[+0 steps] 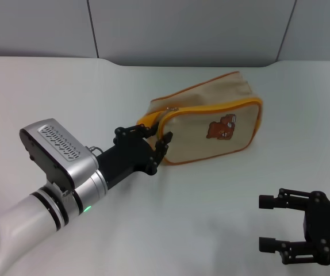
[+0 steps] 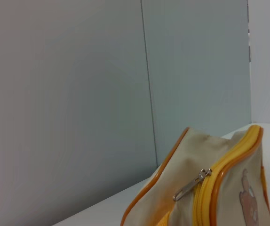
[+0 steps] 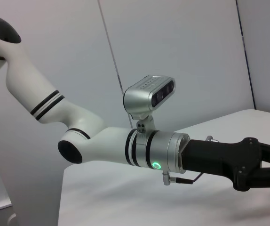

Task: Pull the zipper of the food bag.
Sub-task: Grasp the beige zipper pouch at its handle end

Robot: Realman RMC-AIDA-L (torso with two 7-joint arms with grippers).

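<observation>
The food bag [image 1: 211, 123] lies on its side mid-table, cream with orange piping and a brown bear print [image 1: 222, 129]. The zipper [image 1: 211, 107] runs along its upper edge, with a silver pull tab [image 1: 171, 109] near the bag's left end. My left gripper [image 1: 159, 133] is at that left end, against the bag's corner by the orange strap [image 1: 146, 120]. The left wrist view shows the bag [image 2: 182, 160], the zipper [image 2: 222, 172] and the pull tab [image 2: 191, 185] close up. My right gripper [image 1: 263, 223] is open and empty at the front right, well away from the bag.
The white table [image 1: 50, 86] ends at a grey panelled wall [image 1: 182, 29] behind the bag. The right wrist view shows my left arm [image 3: 144, 148] stretched across the table, its gripper [image 3: 266, 165] at the picture's edge.
</observation>
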